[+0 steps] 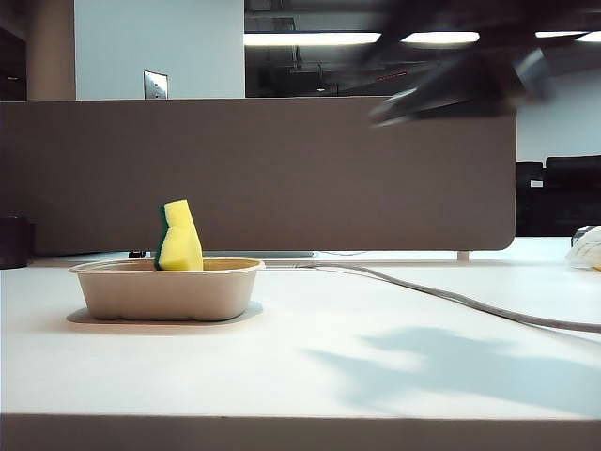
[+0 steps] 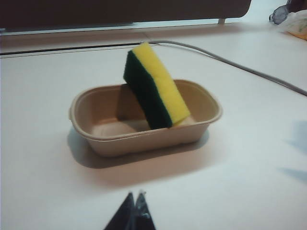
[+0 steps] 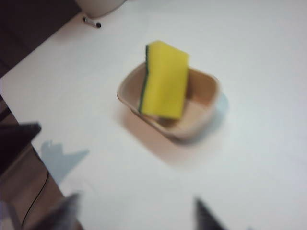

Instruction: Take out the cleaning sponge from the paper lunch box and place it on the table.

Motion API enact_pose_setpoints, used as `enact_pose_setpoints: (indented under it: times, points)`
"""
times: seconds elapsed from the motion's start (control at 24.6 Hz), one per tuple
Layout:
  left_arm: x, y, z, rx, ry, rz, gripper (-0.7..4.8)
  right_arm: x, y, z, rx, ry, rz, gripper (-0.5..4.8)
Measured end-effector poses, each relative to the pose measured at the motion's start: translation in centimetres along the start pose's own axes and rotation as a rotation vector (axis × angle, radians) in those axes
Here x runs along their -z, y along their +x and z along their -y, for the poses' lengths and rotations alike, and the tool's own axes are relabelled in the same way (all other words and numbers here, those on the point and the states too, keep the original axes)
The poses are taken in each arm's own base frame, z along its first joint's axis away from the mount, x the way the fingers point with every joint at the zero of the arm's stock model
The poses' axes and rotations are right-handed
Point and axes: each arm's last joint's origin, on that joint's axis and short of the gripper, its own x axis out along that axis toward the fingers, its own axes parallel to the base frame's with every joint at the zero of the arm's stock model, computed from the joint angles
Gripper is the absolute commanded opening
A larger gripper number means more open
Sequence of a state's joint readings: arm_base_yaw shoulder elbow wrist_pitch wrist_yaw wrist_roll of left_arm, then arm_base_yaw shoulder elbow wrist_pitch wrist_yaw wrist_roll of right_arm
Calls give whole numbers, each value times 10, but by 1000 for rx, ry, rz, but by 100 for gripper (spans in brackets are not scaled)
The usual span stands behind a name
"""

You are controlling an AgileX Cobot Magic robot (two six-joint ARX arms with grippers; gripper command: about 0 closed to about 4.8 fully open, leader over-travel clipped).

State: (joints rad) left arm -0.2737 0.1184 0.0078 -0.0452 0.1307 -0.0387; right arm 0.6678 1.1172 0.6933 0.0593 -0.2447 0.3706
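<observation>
On the table [image 1: 310, 357], one cleaning sponge [image 1: 178, 238] leans in one paper lunch box [image 1: 167, 289]; right claw [image 3: 136, 215] spread, left claw [image 2: 133, 197] clenched.

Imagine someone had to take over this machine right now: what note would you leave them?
Left gripper: low over the table, near the paper lunch box, jaws together, holding nothing.
Right gripper: high above the table, blurred, jaws apart, empty.
Cleaning sponge: in the lunch box, standing tilted, propped against its rim, green face to one side.
Done: nothing yet; the sponge is untouched.
Left: grasp the sponge, lift it out, set it on the bare table beside the box.
</observation>
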Motion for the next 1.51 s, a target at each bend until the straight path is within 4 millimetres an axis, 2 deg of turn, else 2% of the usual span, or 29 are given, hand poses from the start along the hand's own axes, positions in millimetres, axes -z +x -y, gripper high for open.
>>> enact_pose_setpoints:
  times: [0.08,0.24,0.33,0.37,0.41,0.57,0.65,0.69,0.73,0.77,0.81,0.98,1.02,1.1,1.26,1.38,1.42,1.51]
  points:
    - [0,0,0,0,0,1,-5,-29,58,-8,-7,-6,-38,479]
    - [-1,-1,0,-1,1,10,-5,-69,152,-15,-24,1,-133,479]
    - [-1,-1,0,-6,2,14,-5,-77,184,-22,-10,-1,-190,479]
    - [-1,-1,0,-8,2,15,-5,-76,193,-24,7,-6,-214,479]
    - [-1,-2,0,-11,3,21,-5,-72,208,-28,69,-24,-258,479]
    - [-2,-2,0,-16,3,26,-5,-44,229,-36,184,-62,-365,479]
    - [-2,-2,0,-15,3,27,-5,-33,236,-39,282,-97,-351,479]
    - [-2,-2,0,-16,3,27,-5,-32,237,-39,308,-105,-345,431]
    - [-2,-2,0,-16,3,27,-5,-30,239,-37,327,-109,-335,359]
    - [-2,-2,0,-16,3,27,-5,-30,241,-35,331,-108,-331,167]
    - [-2,-2,0,-15,3,26,-5,-27,245,-32,333,-106,-332,-2]
    - [-2,-2,0,-16,3,27,-5,-26,248,-35,232,-80,-360,-6]
    - [-2,-2,0,-16,3,27,-5,-29,247,-38,221,-74,-362,-6]
    - [-2,-2,0,-16,4,29,-5,-49,237,-49,200,-74,-355,-6]
    - [-3,-3,0,-15,5,39,-5,-87,204,-68,185,-112,-282,-6]
    - [-3,-3,0,-16,6,50,-5,-109,169,-78,257,-184,-247,-6]
    - [-4,-4,0,-15,7,53,-5,-114,153,-79,330,-236,-265,-6]
    - [-3,-4,0,-16,6,52,-5,-109,140,-69,442,-299,-379,-6]
